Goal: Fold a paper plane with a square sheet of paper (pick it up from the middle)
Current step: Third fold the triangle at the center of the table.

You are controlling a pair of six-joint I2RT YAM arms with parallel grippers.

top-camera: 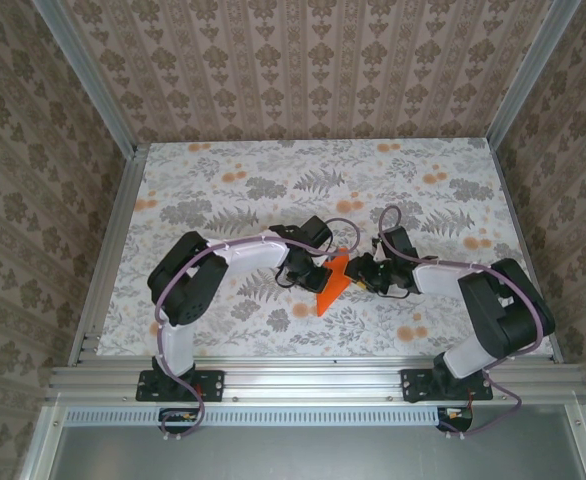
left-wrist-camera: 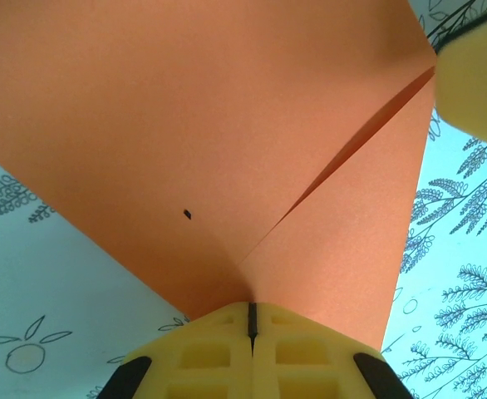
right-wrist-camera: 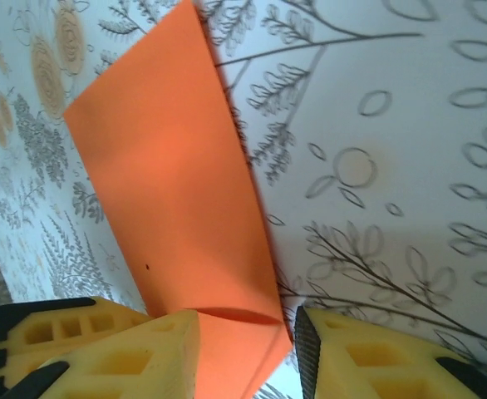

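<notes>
Roughly at the middle of the flowered table (top-camera: 223,190), holding the folded orange paper (top-camera: 331,287) between the two arms. Pinched at a creased corner by the left gripper (left-wrist-camera: 252,314), jaws pressed fully together on the sheet, one fold line fanning away from the pinch. Met from the other side by the right gripper (right-wrist-camera: 248,337), jaws partly apart, paper's far end lying in the gap, left finger (right-wrist-camera: 135,353) against its edge.
</notes>
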